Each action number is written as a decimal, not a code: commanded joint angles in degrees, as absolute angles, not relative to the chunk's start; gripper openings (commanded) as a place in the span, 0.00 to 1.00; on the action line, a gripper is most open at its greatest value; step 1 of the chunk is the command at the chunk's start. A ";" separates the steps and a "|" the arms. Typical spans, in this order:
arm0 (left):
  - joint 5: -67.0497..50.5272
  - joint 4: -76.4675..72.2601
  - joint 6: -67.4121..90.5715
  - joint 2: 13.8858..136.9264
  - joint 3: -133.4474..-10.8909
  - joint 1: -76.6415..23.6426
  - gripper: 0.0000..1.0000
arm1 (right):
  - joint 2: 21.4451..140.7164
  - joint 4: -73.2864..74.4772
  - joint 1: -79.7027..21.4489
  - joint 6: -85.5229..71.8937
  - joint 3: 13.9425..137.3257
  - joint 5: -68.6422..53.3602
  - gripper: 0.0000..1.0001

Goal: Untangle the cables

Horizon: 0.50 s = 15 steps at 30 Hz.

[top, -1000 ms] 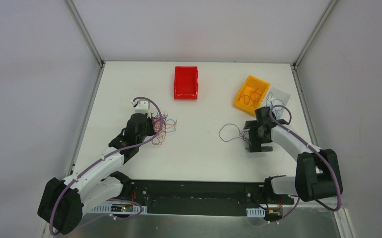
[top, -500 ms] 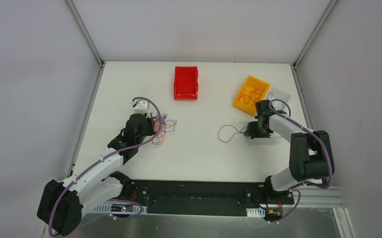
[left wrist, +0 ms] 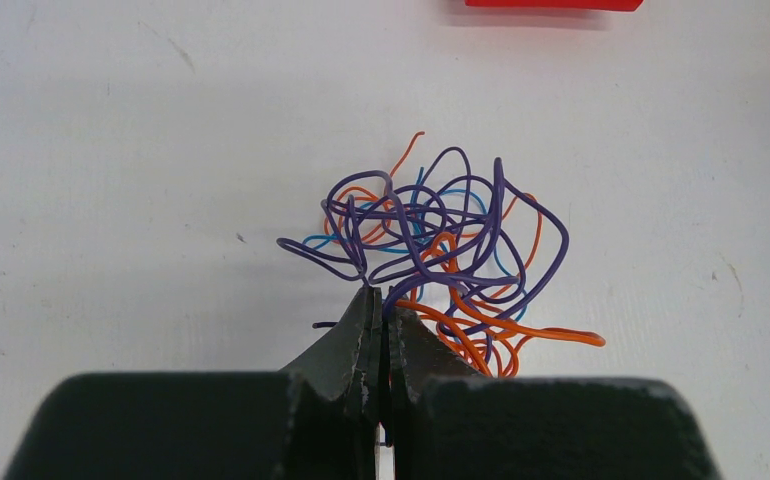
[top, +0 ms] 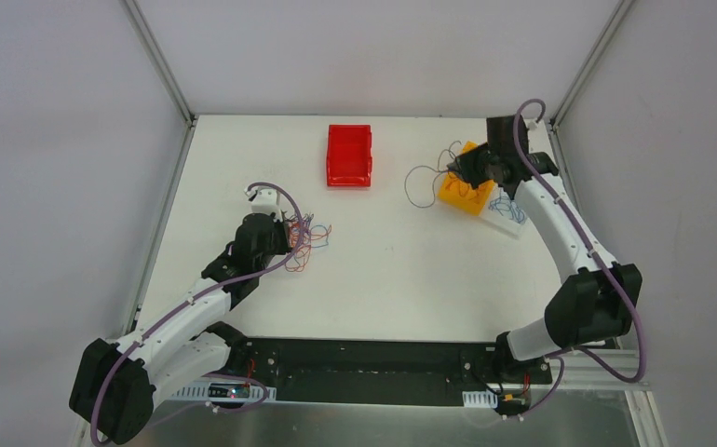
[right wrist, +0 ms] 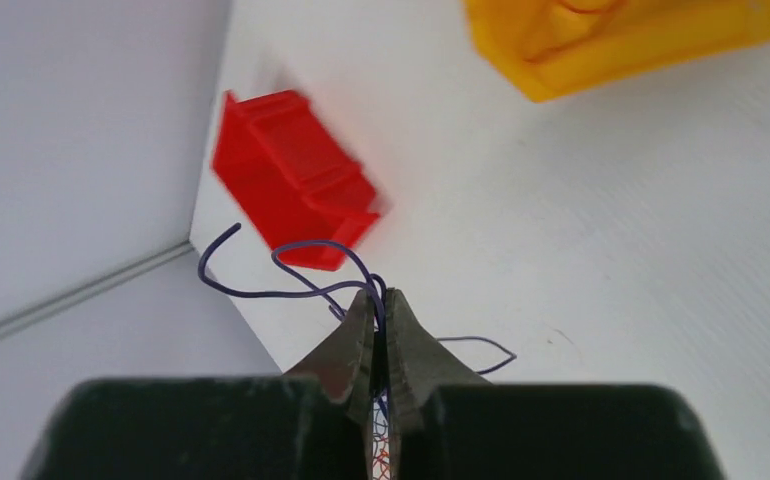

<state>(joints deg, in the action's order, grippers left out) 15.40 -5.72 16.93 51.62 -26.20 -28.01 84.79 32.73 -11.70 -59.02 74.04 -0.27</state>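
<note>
A tangle of cables (top: 304,239) in purple, orange and blue lies on the white table left of centre. In the left wrist view the same tangle (left wrist: 431,235) spreads just beyond the fingertips. My left gripper (top: 289,233) (left wrist: 381,296) is shut on a purple strand at the tangle's near edge. My right gripper (top: 455,169) (right wrist: 380,297) is raised over the back right of the table, beside the yellow bin, and shut on a single purple cable (right wrist: 256,294). That cable hangs in loose loops to its left.
A red bin (top: 349,155) (right wrist: 286,175) stands at the back centre. A yellow bin (top: 453,197) (right wrist: 621,40) holding orange cables sits at the back right, with a clear tray (top: 510,222) of blue cables beside it. Corner frame rails run along the table's left and right sides.
My right gripper shut on the lone purple cable on the table, then lifted it up and back toward the yellow bin. The left arm and the tangle stayed put.
</note>
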 commanded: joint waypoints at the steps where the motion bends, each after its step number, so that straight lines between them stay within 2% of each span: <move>1: 15.58 -7.03 16.00 50.43 -25.84 -27.60 0.00 | 84.17 31.08 -16.17 -43.29 82.32 3.01 0.00; 4: 15.62 -7.03 16.00 50.52 -25.93 -27.59 0.00 | 86.60 23.82 -18.19 -37.49 83.90 -4.61 0.00; 7: 15.65 -7.03 16.01 50.56 -25.93 -27.59 0.00 | 91.60 21.04 -21.41 -35.08 88.46 -4.21 0.00; 15: 15.41 -7.03 16.08 50.38 -25.90 -27.60 0.00 | 102.38 9.57 -30.78 -30.43 94.64 14.73 0.00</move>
